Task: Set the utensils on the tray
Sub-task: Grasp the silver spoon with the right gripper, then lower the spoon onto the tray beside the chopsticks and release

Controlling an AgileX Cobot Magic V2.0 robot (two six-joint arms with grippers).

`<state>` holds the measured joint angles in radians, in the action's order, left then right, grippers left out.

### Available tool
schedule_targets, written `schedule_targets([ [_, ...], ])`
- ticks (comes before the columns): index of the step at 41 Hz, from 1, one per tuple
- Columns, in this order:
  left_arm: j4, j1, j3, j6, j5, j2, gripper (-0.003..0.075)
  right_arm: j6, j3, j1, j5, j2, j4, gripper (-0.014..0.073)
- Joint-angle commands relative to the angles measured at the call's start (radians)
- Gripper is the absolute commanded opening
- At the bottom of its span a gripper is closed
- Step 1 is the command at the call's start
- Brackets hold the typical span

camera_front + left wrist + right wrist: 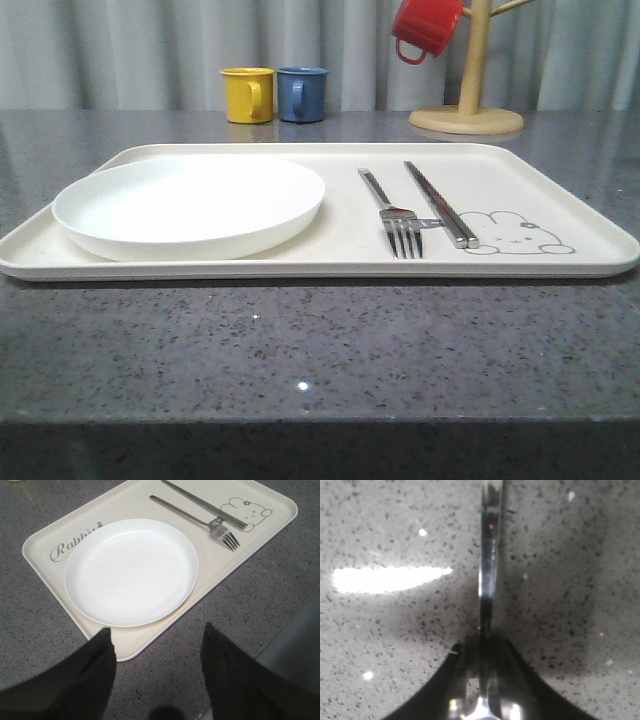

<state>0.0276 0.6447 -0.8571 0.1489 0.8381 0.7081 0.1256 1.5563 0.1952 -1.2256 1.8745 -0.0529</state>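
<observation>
The cream tray [340, 262] [125, 500] lies on the grey countertop. On it rest a round white plate [190, 205] [131, 572], a silver fork [392, 212] [200, 521] and flat chopsticks [438, 203] [205, 504] beside the rabbit drawing. My left gripper [157, 640] hangs open over the counter by the tray's corner nearest the plate, with nothing between its fingers. My right gripper [485, 642] is closing on a slim shiny silver utensil [489, 565]. Its handle points away from the fingers, just above the speckled counter. Its other end is hidden between the fingers.
A yellow mug [247, 94] and a blue mug [302, 94] stand behind the tray. At the back right a wooden mug tree [467, 110] carries a red mug [425, 27]. Bare counter [320, 350] lies in front of the tray.
</observation>
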Motion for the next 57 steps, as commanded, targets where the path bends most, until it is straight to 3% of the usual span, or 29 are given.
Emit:
schedule_targets([
  [1,0.005,0.009,-0.025,-0.008,-0.074,-0.004,0.0377,0.01,0.023,0.008,0.004,-0.044,-0.006,0.0055],
  [4,0.005,0.009,-0.025,-0.008,-0.074,-0.004,0.0377,0.01,0.024,0.008,0.003,-0.044,-0.006,0.0006],
  [12,0.005,0.009,-0.025,-0.008,-0.074,-0.004,0.0377,0.01,0.033,-0.01,-0.026,-0.08,-0.035,0.0004],
  [25,0.005,0.009,-0.025,-0.008,-0.074,-0.004,0.0377,0.0,0.033,-0.212,-0.095,-0.209,-0.148,0.0004],
  [30,0.005,0.009,-0.025,-0.008,-0.074,-0.004,0.0377,-0.089,0.029,-0.299,-0.106,-0.208,-0.212,0.0004],
  [39,0.005,0.009,-0.025,-0.008,-0.074,-0.004,0.0377,-0.297,0.029,-0.407,-0.031,-0.157,-0.212,0.0006],
  [57,0.005,0.009,-0.025,-0.008,-0.074,-0.004,0.0377,-0.413,0.029,-0.414,-0.018,-0.057,-0.153,0.003],
])
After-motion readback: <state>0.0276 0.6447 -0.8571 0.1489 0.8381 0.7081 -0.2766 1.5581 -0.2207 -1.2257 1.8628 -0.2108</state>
